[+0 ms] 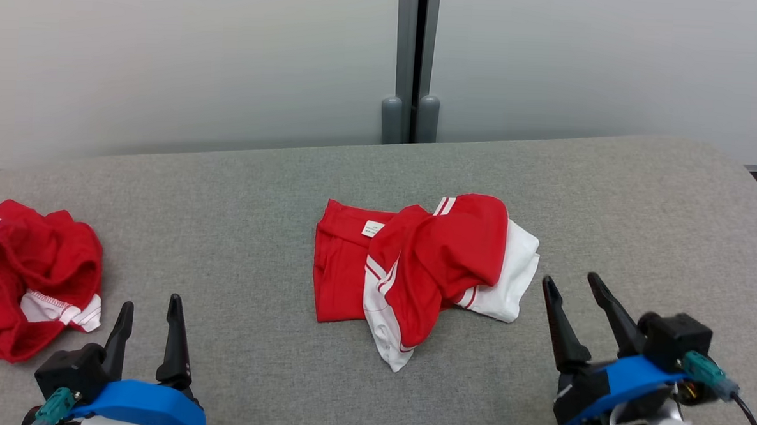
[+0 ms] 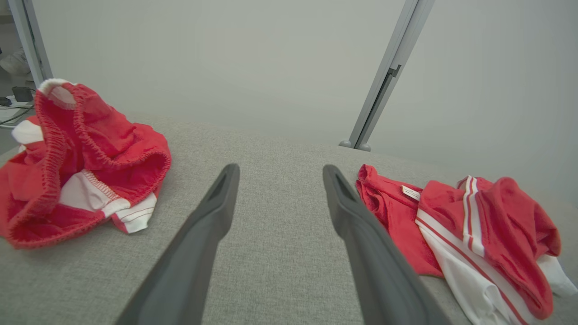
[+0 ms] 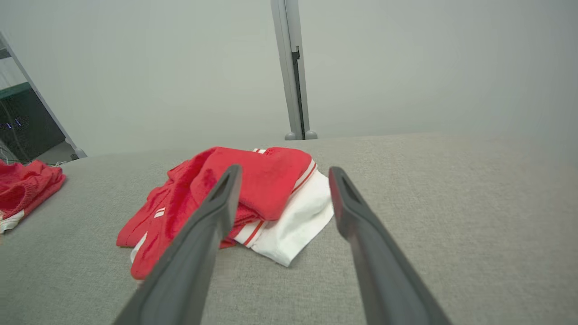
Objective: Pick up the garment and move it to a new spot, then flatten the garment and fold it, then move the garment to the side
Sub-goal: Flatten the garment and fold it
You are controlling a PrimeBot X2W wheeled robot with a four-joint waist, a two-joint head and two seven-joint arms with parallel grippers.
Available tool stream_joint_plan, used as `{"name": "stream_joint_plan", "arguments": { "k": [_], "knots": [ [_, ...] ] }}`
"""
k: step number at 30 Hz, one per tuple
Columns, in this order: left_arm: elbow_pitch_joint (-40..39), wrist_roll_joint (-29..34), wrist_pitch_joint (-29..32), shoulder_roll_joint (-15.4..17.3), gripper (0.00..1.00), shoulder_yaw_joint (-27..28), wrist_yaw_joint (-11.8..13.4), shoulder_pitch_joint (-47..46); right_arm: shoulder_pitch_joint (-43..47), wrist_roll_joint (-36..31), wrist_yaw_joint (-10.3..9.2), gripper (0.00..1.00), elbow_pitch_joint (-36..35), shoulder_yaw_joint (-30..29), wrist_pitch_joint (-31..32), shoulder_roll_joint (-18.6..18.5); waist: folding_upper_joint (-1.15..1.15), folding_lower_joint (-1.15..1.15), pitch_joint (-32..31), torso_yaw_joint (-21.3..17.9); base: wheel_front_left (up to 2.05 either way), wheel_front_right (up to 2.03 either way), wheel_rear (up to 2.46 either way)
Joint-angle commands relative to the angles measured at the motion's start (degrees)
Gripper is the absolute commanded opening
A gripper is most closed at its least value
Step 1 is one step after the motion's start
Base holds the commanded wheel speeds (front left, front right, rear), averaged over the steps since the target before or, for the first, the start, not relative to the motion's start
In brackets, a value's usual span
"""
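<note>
Between the two pairs of jaws, the garment (image 1: pixel 414 265) is soft, matt red-and-white cloth. The table (image 1: pixel 258 188) beneath them is rough grey woven fabric. The fingers (image 2: pixel 203 234) look like smooth dark plastic.

The left gripper (image 1: pixel 151 301) and the right gripper (image 1: pixel 570 278) are both open and empty, low over the near side of the worktop (image 1: pixel 269 374).

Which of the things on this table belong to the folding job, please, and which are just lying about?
Job, probably:
- red and white garment, bunched up mid-table
- grey fabric table to fold it on

Lying about:
- crumpled red garment at the robot's left
- grey post behind the table
</note>
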Motion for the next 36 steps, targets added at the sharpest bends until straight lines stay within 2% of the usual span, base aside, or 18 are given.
{"name": "stream_joint_plan", "arguments": {
  "k": [1, 6, 8, 13, 14, 15, 18, 23, 25, 26, 27, 28, 32, 36],
  "knots": [
    [0.0, 0.1, 0.0, 0.3, 1.0, 0.0, -0.3, -1.1, -2.6, 0.5, 0.15, 1.0, -0.1, 1.2, 0.7, -0.2, 0.0, 0.0, 0.8, 0.7, 0.0, 0.0, 0.0],
    [-0.3, 0.7, 0.0, -0.2, 1.0, -1.1, -0.8, -3.0, -11.2, -1.1, 0.1, 1.0, 3.3, 6.5, 7.7, -0.2, 0.0, 0.0, 3.0, 2.7, 0.0, 0.0, 0.0],
    [-0.8, 1.1, 0.2, -0.5, 1.0, -1.9, -1.0, -4.3, -17.6, -1.6, 0.1, 1.0, 7.3, 9.1, 12.9, -0.2, 0.0, 0.0, 4.4, 4.4, 0.0, 0.0, 0.0],
    [-0.2, 1.4, 0.0, -1.2, 1.0, -3.2, -2.0, -6.6, -25.6, 0.1, 0.09, 1.0, 15.4, 12.7, 17.9, -0.2, 0.0, 0.0, 6.0, 7.4, 0.0, 0.0, 0.0],
    [-0.2, 1.4, 0.0, -1.2, 1.0, -3.2, -2.0, -6.6, -25.6, 0.1, 0.09, 1.0, 15.4, 12.7, 17.9, -0.2, 0.0, 0.0, 6.0, 7.4, 0.0, 0.0, 0.0],
    [0.3, 1.6, -0.1, -1.5, 1.0, -3.9, -2.6, -7.4, -27.5, -0.9, 0.09, 1.0, 19.7, 13.4, 19.7, -0.3, 0.0, 0.0, 6.5, 8.5, 0.0, 0.0, 0.0],
    [0.8, 1.8, -0.2, -1.8, 1.0, -4.4, -3.3, -8.3, -29.7, -3.4, 0.09, 1.0, 23.6, 13.3, 20.7, -0.2, 0.0, 0.0, 7.1, 9.6, 0.0, 0.0, 0.0],
    [2.5, 1.7, -0.6, -2.8, 1.0, -5.8, -4.7, -10.3, -32.7, -13.3, 0.09, 1.0, 33.5, 10.1, 25.1, -0.2, 0.0, 0.0, 8.2, 11.8, 0.0, 0.0, 0.0],
    [3.1, 1.7, -0.8, -3.1, 1.0, -6.3, -5.0, -10.7, -32.9, -14.6, 0.09, 1.0, 35.2, 9.7, 26.0, -0.2, 0.0, 0.0, 8.4, 12.2, 0.0, 0.0, 0.0],
    [3.4, 1.8, -0.8, -3.2, 1.0, -6.6, -5.2, -10.9, -33.1, -15.0, 0.09, 0.79, 35.9, 9.6, 26.2, -0.2, 0.0, 0.0, 8.5, 12.3, 0.0, 0.0, 0.0],
    [3.6, 1.8, -0.9, -3.3, 1.0, -6.7, -5.4, -11.1, -33.1, -15.1, 0.09, 0.24, 36.3, 9.5, 26.2, -0.2, 0.0, 0.0, 8.5, 12.4, 0.0, 0.0, 0.0],
    [3.8, 1.8, -1.0, -3.4, 1.0, -6.8, -5.5, -11.3, -33.0, -14.8, 0.09, 0.0, 36.6, 9.4, 25.7, -0.2, 0.0, 0.0, 8.5, 12.4, 0.0, 0.0, 0.0],
    [4.6, 1.6, -1.4, -3.4, 1.0, -7.0, -5.7, -11.1, -33.7, -11.4, 0.09, 0.0, 35.7, 9.1, 21.0, -0.2, 0.0, 0.0, 7.9, 12.0, 0.0, 0.0, 0.0],
    [5.2, 1.5, -1.6, -3.2, 1.0, -7.0, -5.8, -10.6, -36.2, -6.2, 0.1, 0.0, 32.6, 11.3, 16.5, -0.2, 0.0, 0.0, 6.2, 11.4, 0.0, 0.0, 0.0]
  ]
}}
